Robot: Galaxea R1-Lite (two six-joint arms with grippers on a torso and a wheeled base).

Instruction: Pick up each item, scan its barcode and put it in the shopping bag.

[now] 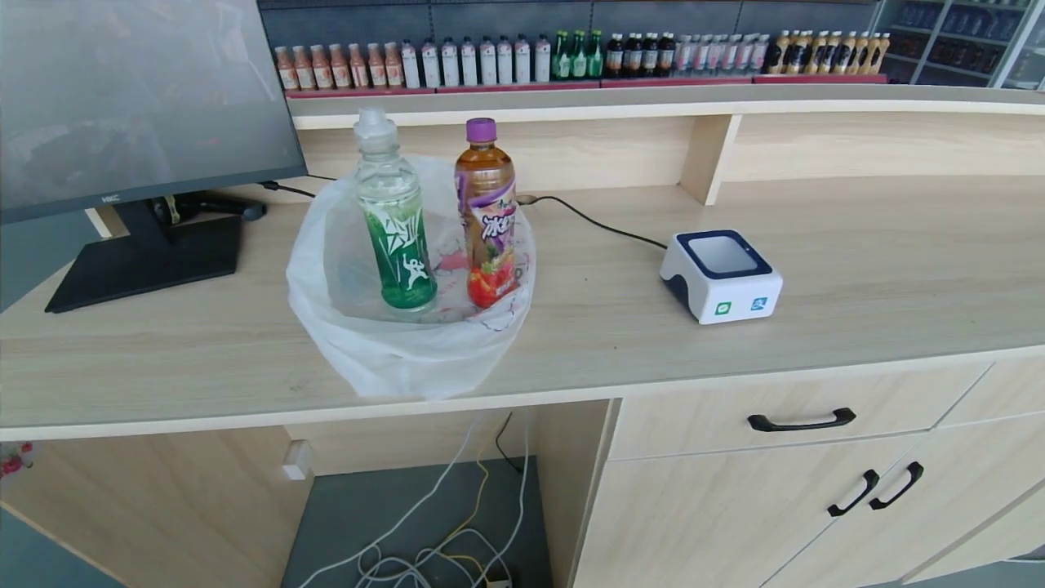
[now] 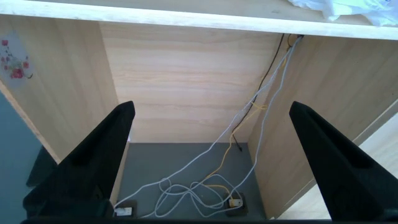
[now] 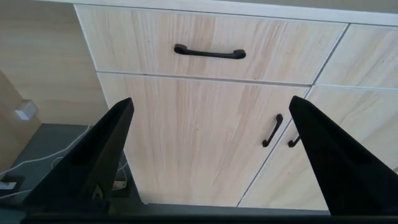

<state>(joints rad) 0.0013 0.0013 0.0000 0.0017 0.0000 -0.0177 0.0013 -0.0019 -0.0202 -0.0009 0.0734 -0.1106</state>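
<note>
The long pale wooden bench (image 1: 857,269) carries everything. The dark flat monitor (image 1: 139,90) stands at its left end, off to one side of the working stretch.

The thin white plastic shopping bag (image 1: 392,351) sits left of centre with its mouth rolled wide, probably so that items can be lowered in from above. Its loose front fold reaches the bench's front edge, where a nudge could drag it over.

Two bottles stand upright inside it, close together: the clear bottle with a green label (image 1: 397,229) and the brown tea bottle with a purple cap (image 1: 488,220). With both bagged, the packing looks finished.

The small white box scanner with a dark-rimmed window (image 1: 720,276) faces up, well apart from the bag. Bare wood between them leaves swing room, though its black cable trails back towards the bag.

The left hand (image 2: 211,107) hangs higher than the bench top, out in front of the open cable bay, fingers spread and holding nothing. The right hand (image 3: 211,102) hangs about as high, out in front of the drawer fronts, also spread and holding nothing.
</note>
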